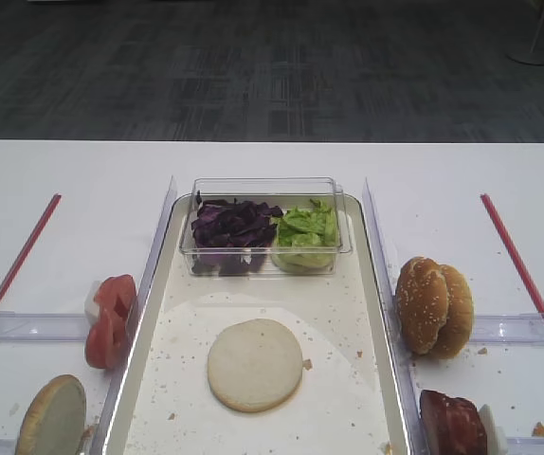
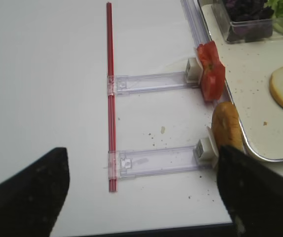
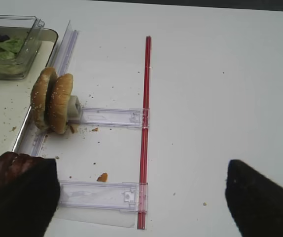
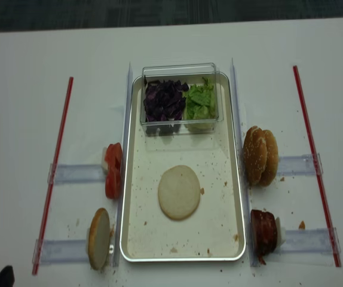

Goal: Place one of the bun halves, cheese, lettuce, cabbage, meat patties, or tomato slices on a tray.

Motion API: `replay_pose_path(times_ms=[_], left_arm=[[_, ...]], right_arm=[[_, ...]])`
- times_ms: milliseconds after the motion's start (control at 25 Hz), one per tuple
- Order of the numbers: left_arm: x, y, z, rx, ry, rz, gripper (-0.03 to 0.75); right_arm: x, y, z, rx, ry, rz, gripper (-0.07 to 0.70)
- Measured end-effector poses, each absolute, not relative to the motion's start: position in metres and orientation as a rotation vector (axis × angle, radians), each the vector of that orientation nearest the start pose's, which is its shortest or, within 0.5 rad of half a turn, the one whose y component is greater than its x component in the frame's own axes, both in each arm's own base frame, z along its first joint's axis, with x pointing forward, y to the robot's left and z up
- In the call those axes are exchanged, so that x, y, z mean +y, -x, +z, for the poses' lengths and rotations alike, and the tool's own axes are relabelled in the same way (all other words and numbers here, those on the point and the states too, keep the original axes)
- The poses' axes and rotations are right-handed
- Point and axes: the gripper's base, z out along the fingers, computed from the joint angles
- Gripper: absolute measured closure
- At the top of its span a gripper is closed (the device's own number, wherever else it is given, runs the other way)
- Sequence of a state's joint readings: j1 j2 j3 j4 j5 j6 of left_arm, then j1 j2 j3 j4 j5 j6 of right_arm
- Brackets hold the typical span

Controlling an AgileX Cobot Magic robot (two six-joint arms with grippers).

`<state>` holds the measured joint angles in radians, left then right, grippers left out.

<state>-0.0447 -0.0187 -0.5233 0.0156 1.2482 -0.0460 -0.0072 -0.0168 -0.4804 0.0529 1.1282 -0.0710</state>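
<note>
A plain cream bun half lies flat on the floor of the silver tray, untouched. At the tray's far end a clear box holds purple cabbage and green lettuce. Left of the tray stand red tomato slices and another bun half on edge. Dark meat patties stand to the tray's right. Cheese is out of view. My left gripper hangs open over the bare table left of the tray. My right gripper is open over the table on the right, holding nothing.
Two sesame-seeded buns stand on edge right of the tray. Clear plastic rails and red strips lie on the white table on both sides. The table's front edge is just below the left gripper. Crumbs dot the tray.
</note>
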Motion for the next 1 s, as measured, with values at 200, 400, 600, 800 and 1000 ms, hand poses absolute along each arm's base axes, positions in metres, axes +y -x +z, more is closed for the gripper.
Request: replay_pose_path(times_ms=[200, 400, 600, 800, 1000], left_arm=[[0.0021, 0.0131, 0.2632, 2.178, 0.005, -0.030, 0.152], [0.0021, 0.0127, 0.2639, 2.170, 0.006, -0.032, 0.152], [0.0021, 0.0125, 0.2640, 2.167, 0.006, -0.032, 0.152], [0.0018, 0.0126, 0.2640, 2.167, 0.004, -0.035, 0.152], [0.0018, 0.0126, 0.2640, 2.167, 0.004, -0.035, 0.152]], right_arm=[[0.0044, 0.0082, 0.2665, 2.112, 0.072, 0.017, -0.060], [0.0044, 0.0082, 0.2665, 2.112, 0.072, 0.017, -0.060], [0.0044, 0.0082, 0.2665, 2.112, 0.072, 0.017, -0.060], [0.0044, 0.0082, 0.2665, 2.112, 0.074, 0.016, -0.060], [0.0044, 0.0082, 0.2665, 2.112, 0.074, 0.016, -0.060]])
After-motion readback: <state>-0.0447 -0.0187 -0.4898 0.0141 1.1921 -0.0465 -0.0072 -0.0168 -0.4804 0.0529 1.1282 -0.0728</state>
